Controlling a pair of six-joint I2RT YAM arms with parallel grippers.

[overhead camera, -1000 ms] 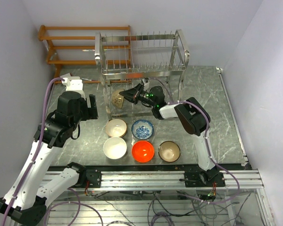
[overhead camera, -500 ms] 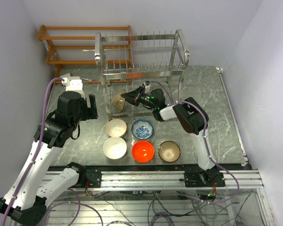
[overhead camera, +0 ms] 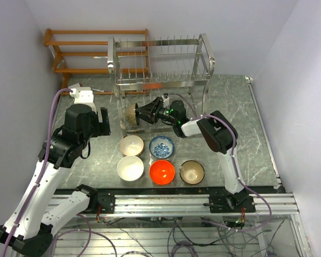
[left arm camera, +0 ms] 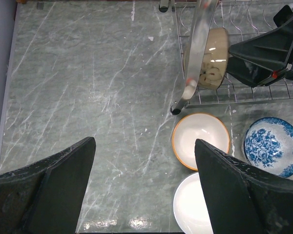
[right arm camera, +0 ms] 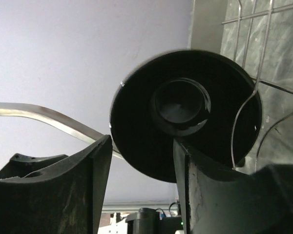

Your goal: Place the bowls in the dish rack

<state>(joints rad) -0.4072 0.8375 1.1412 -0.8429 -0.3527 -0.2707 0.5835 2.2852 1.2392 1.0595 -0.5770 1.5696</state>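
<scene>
A bowl [overhead camera: 131, 113] with a dark inside and tan underside [right arm camera: 185, 107] stands on edge in the lower tier of the silver dish rack [overhead camera: 161, 81], also visible as a bowl [left arm camera: 213, 57] in the left wrist view. My right gripper [overhead camera: 140, 113] is just right of it, its jaws apart either side of the rim, open. On the table in front lie a cream-tan bowl [overhead camera: 132, 145], a blue-and-white bowl [overhead camera: 161, 146], a white bowl [overhead camera: 130, 167], a red-orange bowl [overhead camera: 162, 172] and an olive-brown bowl [overhead camera: 192, 172]. My left gripper [overhead camera: 103, 123] hangs open over bare table, left of the bowls.
An orange wooden shelf [overhead camera: 96, 51] stands behind the rack at the back left. The rack's upright post [left arm camera: 199, 44] and wire floor [right arm camera: 263, 53] surround the right gripper. Walls close in on the left and right. A metal rail [overhead camera: 171, 202] runs along the near edge.
The right gripper's jaws have parted from the bowl's rim, leaving it standing on edge in the lower tier. The left arm has not moved.
</scene>
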